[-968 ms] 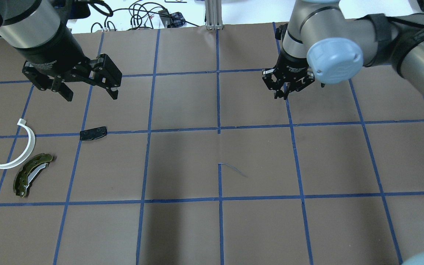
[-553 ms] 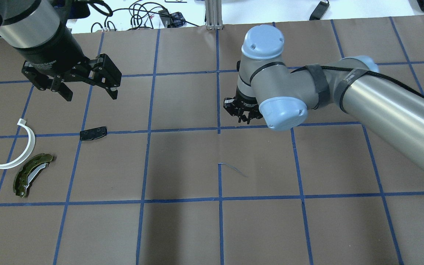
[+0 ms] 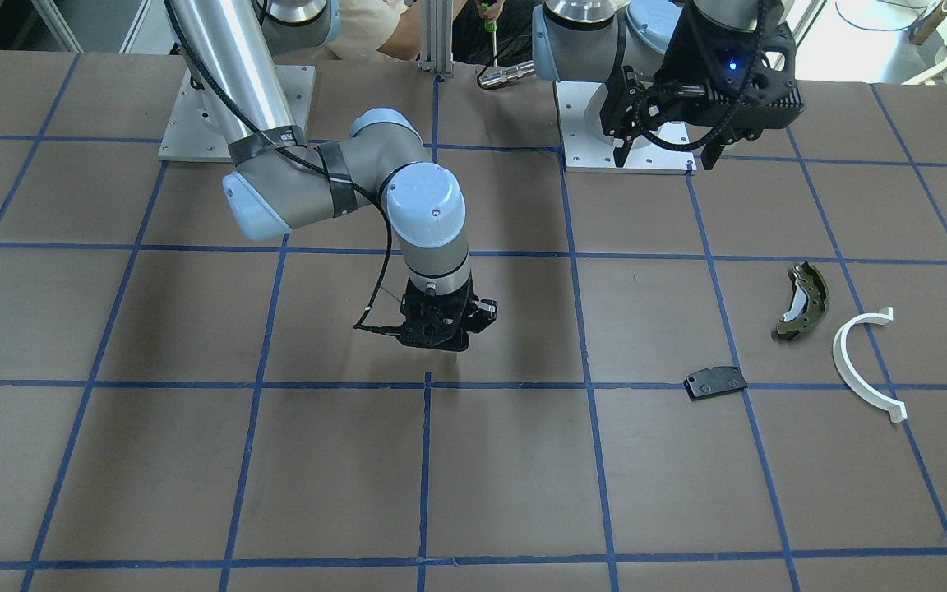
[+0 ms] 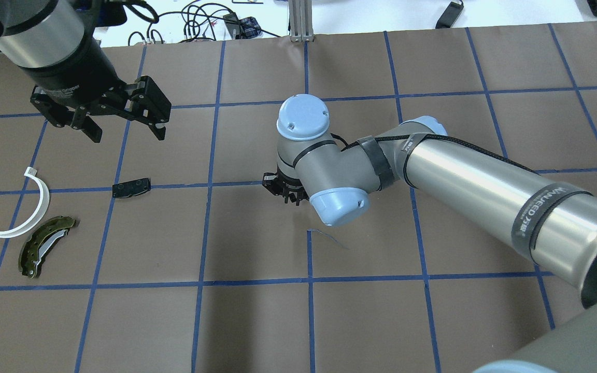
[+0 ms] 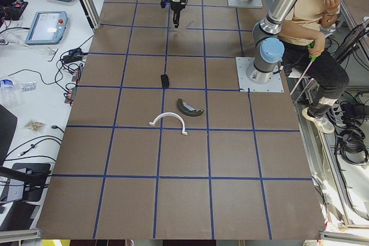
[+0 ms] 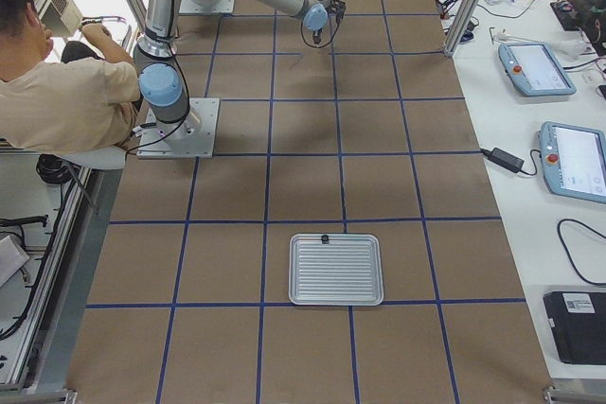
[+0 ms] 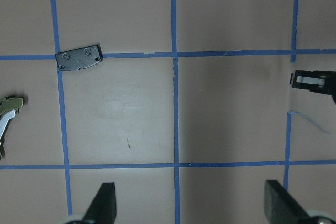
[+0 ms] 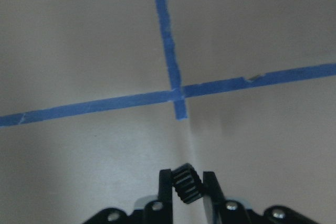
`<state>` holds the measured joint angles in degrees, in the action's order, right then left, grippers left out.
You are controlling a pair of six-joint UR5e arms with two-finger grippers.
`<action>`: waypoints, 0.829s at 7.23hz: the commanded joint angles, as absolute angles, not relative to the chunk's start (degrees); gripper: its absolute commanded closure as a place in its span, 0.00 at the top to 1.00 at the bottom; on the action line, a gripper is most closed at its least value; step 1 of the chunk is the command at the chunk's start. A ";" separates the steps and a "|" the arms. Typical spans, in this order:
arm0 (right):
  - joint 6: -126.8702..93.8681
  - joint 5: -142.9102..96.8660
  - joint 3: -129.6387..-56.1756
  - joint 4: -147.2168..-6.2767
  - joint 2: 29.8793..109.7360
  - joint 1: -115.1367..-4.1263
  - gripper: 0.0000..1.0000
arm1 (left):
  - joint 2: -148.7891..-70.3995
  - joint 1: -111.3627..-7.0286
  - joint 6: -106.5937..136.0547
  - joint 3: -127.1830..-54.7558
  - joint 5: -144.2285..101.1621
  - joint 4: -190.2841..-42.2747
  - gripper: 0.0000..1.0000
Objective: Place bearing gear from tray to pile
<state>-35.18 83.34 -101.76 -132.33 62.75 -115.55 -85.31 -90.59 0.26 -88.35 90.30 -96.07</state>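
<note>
My right gripper [image 8: 187, 178] is shut on a small black bearing gear [image 8: 188, 184] and holds it just above the table near a tape crossing at the middle [image 4: 285, 192]. The pile lies at the table's left: an olive-green brake shoe [image 4: 44, 246], a white half-ring [image 4: 25, 210] and a flat black pad [image 4: 131, 187]. My left gripper [image 4: 122, 127] hangs open and empty above and behind the pad. The tray [image 6: 336, 269] lies far off toward the right end and shows only in the exterior right view.
The table is brown paper with a blue tape grid. A loose blue thread [image 4: 329, 239] lies near the centre. Cables and devices sit past the far edge [image 4: 200, 20]. A person [image 6: 57, 92] sits beside the robot bases.
My right arm has swung from the far right toward the table's middle, and its gripper moved left and nearer with the gear. The left arm and the pile have not moved.
</note>
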 commanded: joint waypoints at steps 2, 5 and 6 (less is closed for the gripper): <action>-37.09 83.49 -102.04 -132.89 62.31 -116.54 0.70 | -85.34 -90.62 0.26 -88.33 90.26 -96.15 1.00; -36.30 83.50 -101.60 -132.02 64.59 -114.19 1.00 | -85.43 -90.62 0.26 -88.42 90.26 -96.06 1.00; -33.51 83.32 -101.78 -130.10 66.77 -111.56 1.00 | -85.17 -90.62 0.26 -88.68 90.18 -96.06 1.00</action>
